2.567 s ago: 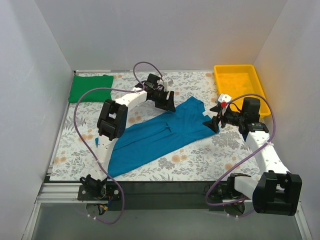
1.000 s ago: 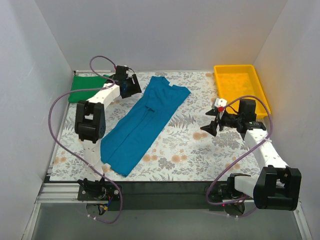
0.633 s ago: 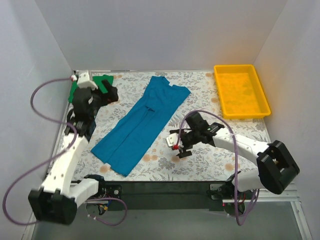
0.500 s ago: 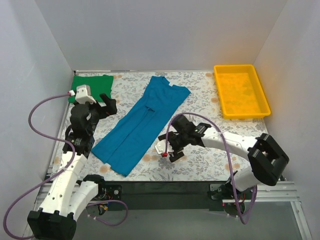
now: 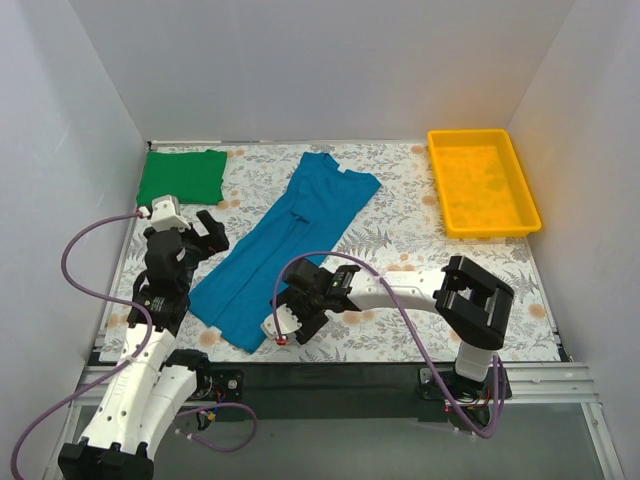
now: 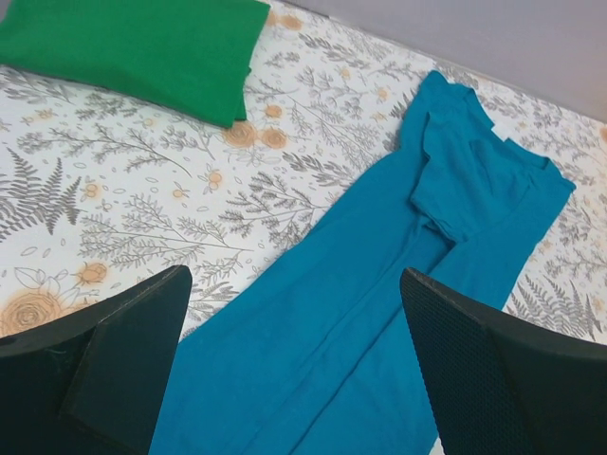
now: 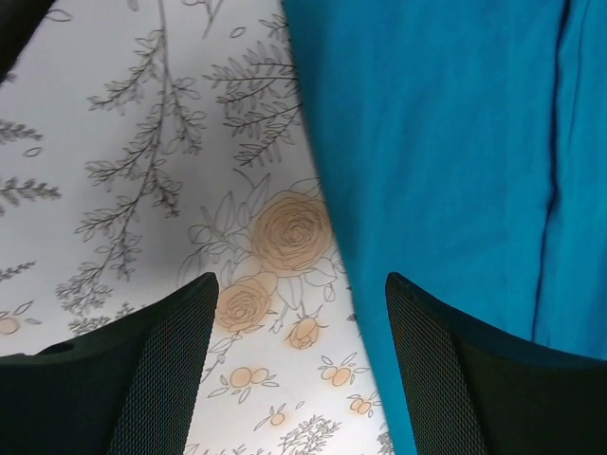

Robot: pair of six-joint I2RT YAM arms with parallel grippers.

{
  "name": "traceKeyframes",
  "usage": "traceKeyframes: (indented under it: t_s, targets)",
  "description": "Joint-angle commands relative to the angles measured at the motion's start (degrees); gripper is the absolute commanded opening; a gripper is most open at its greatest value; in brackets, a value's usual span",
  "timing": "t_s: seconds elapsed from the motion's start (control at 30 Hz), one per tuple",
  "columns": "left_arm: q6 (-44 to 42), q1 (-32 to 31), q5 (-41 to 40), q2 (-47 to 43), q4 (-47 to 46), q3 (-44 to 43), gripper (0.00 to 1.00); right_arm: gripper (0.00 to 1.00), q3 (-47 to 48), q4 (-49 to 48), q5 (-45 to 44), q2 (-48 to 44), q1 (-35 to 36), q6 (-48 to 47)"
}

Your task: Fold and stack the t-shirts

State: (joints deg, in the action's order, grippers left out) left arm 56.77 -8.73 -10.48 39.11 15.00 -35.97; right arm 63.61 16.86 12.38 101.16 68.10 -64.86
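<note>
The teal-blue t-shirt (image 5: 285,250) lies folded lengthwise into a long strip, slanting from the back middle to the near left. The green t-shirt (image 5: 181,177) sits folded at the back left corner. My left gripper (image 5: 212,232) hovers open just left of the strip. In its wrist view the teal shirt (image 6: 417,256) lies below the jaws and the green shirt (image 6: 142,43) beyond. My right gripper (image 5: 292,312) is open, low over the strip's near right edge. That edge of the teal shirt (image 7: 455,142) runs between its fingers (image 7: 142,379), nothing gripped.
A yellow tray (image 5: 468,132) stands at the back right. A floral cloth (image 5: 420,290) covers the table. White walls close in on the left, back and right. The right arm reaches across the near middle.
The teal shirt has been carried from the middle to a slant toward the back. Then my left arm drew back toward the near left, and my right arm swept left to the shirt's near end.
</note>
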Motion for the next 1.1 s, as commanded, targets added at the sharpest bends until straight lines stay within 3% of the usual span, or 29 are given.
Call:
traceKeyframes:
  t_s: [0.0, 0.5, 0.7, 0.8, 0.83, 0.93, 1.07]
  targets:
    - [-0.79, 0.12, -4.89, -2.37, 0.02, -0.07, 0.92, 0.77, 2.92, -3.15, -2.89, 1.22, 0.81, 0.79]
    - [-0.35, 0.12, -8.59, -7.3, 0.11, 0.99, 0.92, 0.7, 11.35, -3.77, -4.56, 11.33, 4.85, 1.23]
    - [-0.17, 0.12, -8.15, -7.47, -0.15, 1.25, 0.92, 0.51, 8.03, -3.59, -3.42, 10.9, 5.56, -0.26]
    - [-0.08, 0.12, -7.8, -7.47, -0.33, 1.51, 0.92, 0.36, 5.57, -3.33, -2.28, 9.76, 5.64, -1.41]
    - [-0.08, 0.12, -7.63, -7.39, -0.41, 1.6, 0.92, 0.24, 5.12, -3.15, -1.84, 9.49, 5.56, -1.76]
    - [-0.08, 0.12, -7.36, -7.3, -0.42, 1.51, 0.92, 0.04, 3.28, -2.89, -1.48, 8.79, 5.56, -2.11]
    - [-0.08, 0.12, -5.96, -7.3, -0.68, 1.69, 0.92, 0.01, -0.67, -2.27, -2.01, 6.07, 5.56, -2.9]
